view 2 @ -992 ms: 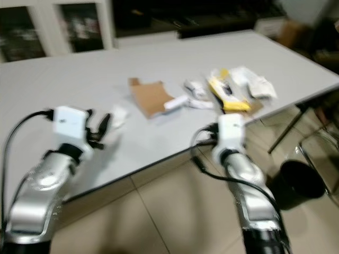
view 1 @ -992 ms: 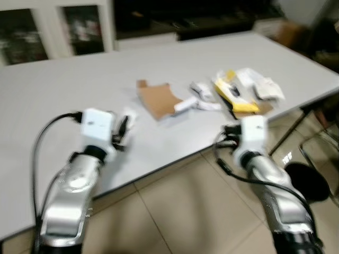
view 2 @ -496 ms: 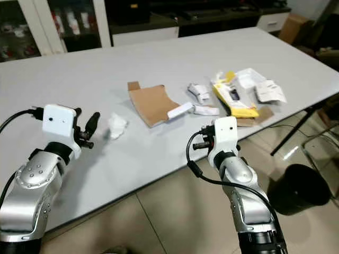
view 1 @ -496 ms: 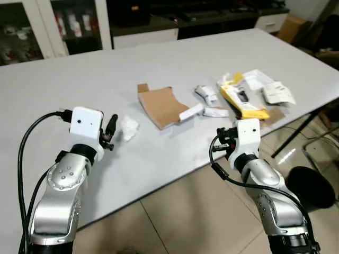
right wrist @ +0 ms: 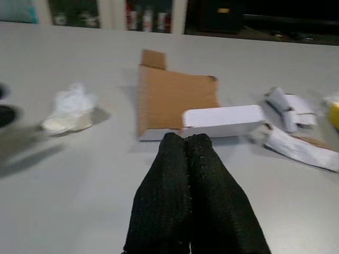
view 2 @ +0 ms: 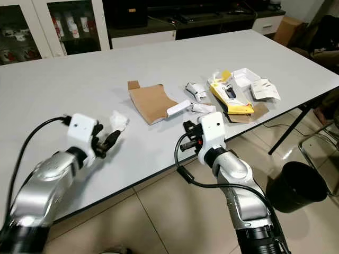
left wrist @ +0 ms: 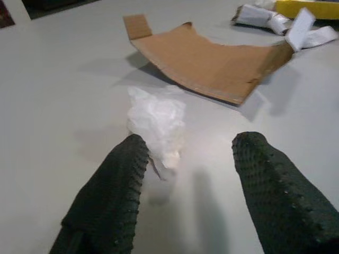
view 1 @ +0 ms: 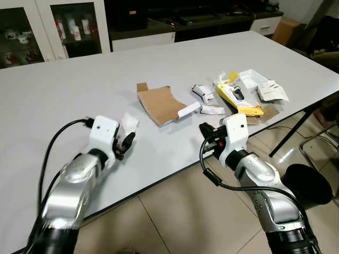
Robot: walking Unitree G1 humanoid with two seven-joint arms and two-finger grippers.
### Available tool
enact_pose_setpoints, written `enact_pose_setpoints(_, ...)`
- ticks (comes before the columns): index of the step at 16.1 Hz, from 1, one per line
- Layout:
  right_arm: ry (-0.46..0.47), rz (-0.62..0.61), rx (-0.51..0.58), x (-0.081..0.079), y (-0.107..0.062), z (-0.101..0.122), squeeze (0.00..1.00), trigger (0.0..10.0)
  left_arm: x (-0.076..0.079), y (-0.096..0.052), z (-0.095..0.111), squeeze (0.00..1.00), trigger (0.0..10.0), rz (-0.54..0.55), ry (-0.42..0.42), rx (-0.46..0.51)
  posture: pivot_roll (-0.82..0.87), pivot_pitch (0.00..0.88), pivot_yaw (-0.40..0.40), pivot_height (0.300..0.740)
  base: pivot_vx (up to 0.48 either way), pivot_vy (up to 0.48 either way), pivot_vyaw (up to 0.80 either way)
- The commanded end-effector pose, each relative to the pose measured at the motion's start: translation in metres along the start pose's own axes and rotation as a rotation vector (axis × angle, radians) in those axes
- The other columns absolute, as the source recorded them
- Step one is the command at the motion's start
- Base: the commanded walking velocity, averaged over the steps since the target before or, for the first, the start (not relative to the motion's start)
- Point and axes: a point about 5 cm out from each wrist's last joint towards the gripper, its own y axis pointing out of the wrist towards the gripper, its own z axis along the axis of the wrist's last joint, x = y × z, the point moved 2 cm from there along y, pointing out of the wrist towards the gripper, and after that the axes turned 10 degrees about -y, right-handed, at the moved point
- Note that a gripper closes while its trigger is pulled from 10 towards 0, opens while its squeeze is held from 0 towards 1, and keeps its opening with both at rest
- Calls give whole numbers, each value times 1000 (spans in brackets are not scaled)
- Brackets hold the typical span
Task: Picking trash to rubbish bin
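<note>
Reaching: I held the left gripper (left wrist: pixel 185 174) with jaws wide, just short of the crumpled tissue (left wrist: pixel 157 124) at its 12 o'clock on the table (view 1: pixel 63 90).
Right gripper (right wrist: pixel 190 159): fingers pressed together, hovering before the cardboard piece (right wrist: pixel 177 98).
Bin (view 2: pixel 301 181): on the floor at 4 o'clock.
Risk: I judged the light tissue could skid or slip if pinched off-centre.
</note>
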Motion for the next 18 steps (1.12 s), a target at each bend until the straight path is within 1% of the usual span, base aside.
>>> enact_pose_setpoints(1, 8, 34, 29, -2, -2, 4, 0, 10000, -2, 11, 2, 1000, 10000, 9, 4, 10, 46, 62, -79, 740, 0, 0, 0)
enact_pose_setpoints(2, 22, 43, 35, -3, -2, 4, 0, 10000, -4, 16, 3, 1000, 10000, 14, 11, 17, 40, 63, -78, 740, 0, 0, 0)
enact_pose_setpoints(3, 65, 69, 50, -6, -2, 4, 486, 10000, -7, 26, 7, 1000, 10000, 17, 29, 28, 37, 64, -77, 740, 0, 0, 0)
enact_pose_setpoints(4, 103, 84, 55, -9, -3, 2, 1000, 10000, -10, 32, 12, 1000, 10000, 23, 33, 42, 25, 73, -71, 740, 0, 0, 0)
enact_pose_setpoints(6, 93, 95, 38, -13, -5, -3, 1000, 10000, -12, 42, 16, 1000, 10000, 20, 58, 42, 13, 90, -61, 740, 0, 0, 0)
enact_pose_setpoints(7, 93, 94, 36, -14, -5, -4, 1000, 10000, -12, 43, 17, 1000, 10000, 21, 64, 42, 10, 97, -59, 740, 0, 0, 0)
enact_pose_setpoints(8, 113, 101, 42, -16, -7, -2, 1000, 10000, -13, 47, 18, 1000, 10000, 18, 67, 47, 3, 106, -54, 740, 0, 0, 0)
enact_pose_setpoints(10, 125, 95, 42, -17, -10, 0, 1000, 10000, -16, 51, 19, 1000, 10000, 26, 71, 55, -4, 123, -50, 740, 0, 0, 0)
enact_pose_setpoints(11, 105, 93, 26, -18, -12, -1, 1000, 10000, -18, 51, 18, 1000, 10000, 37, 82, 50, -5, 127, -49, 740, 0, 0, 0)
enact_pose_setpoints(12, 87, 99, 15, -21, -13, -1, 976, 10000, -20, 52, 17, 1000, 10000, 59, 105, 47, -8, 131, -48, 740, 0, 0, 0)
enact_pose_setpoints(13, 92, 118, 20, -24, -14, 1, 0, 10000, -23, 52, 17, 1000, 10000, 81, 127, 47, -9, 138, -47, 740, 0, 0, 0)
enact_pose_setpoints(14, 113, 165, 32, -31, -17, 4, 0, 10000, -27, 53, 19, 773, 10000, 110, 132, 64, -9, 138, -47, 740, 0, 0, 0)
enact_pose_setpoints(15, 111, 185, 38, -34, -19, 6, 0, 10000, -30, 53, 21, 0, 10000, 132, 143, 76, -12, 147, -47, 740, 0, 0, 0)
enact_pose_setpoints(18, 87, 222, 35, -36, -24, 8, 0, 10000, -41, 53, 21, 0, 10000, 192, 143, 72, -16, 154, -48, 740, 0, 0, 0)
